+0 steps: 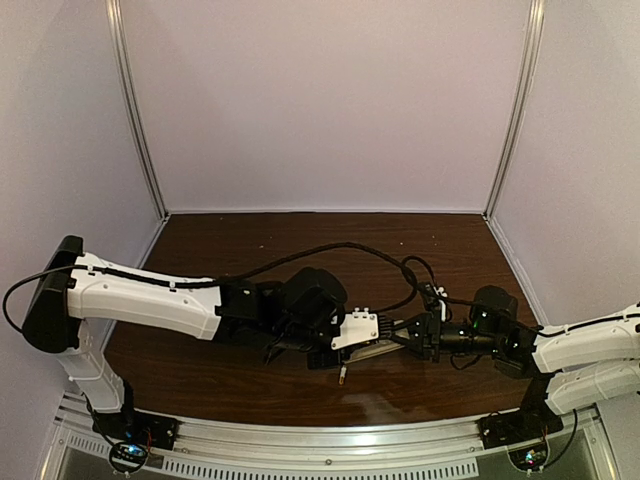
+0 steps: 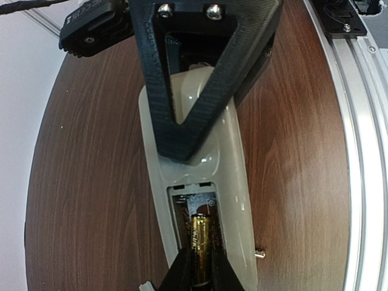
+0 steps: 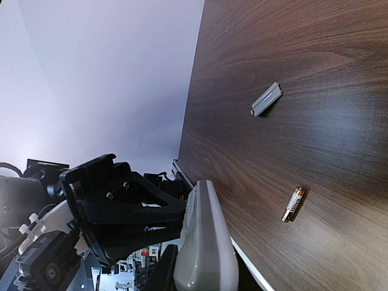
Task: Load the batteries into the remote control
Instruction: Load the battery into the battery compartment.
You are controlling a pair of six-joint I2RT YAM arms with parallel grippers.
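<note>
I've got the left end effector (image 2: 200,270) pinched on one battery (image 2: 202,239), its long axis lined up along the remote control (image 2: 233,176)'s open bay (image 2: 210,203), right end effector (image 1: 402,338) clamped on the remote's far end, spare battery (image 3: 293,204) loose on the bench (image 3: 339,54).

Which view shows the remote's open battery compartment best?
Left wrist: it looks straight into the battery compartment, with one battery in it between the fingers of the left claw. Right wrist sees the remote control edge-on, compartment hidden. Top external: too small and covered to make out.
</note>
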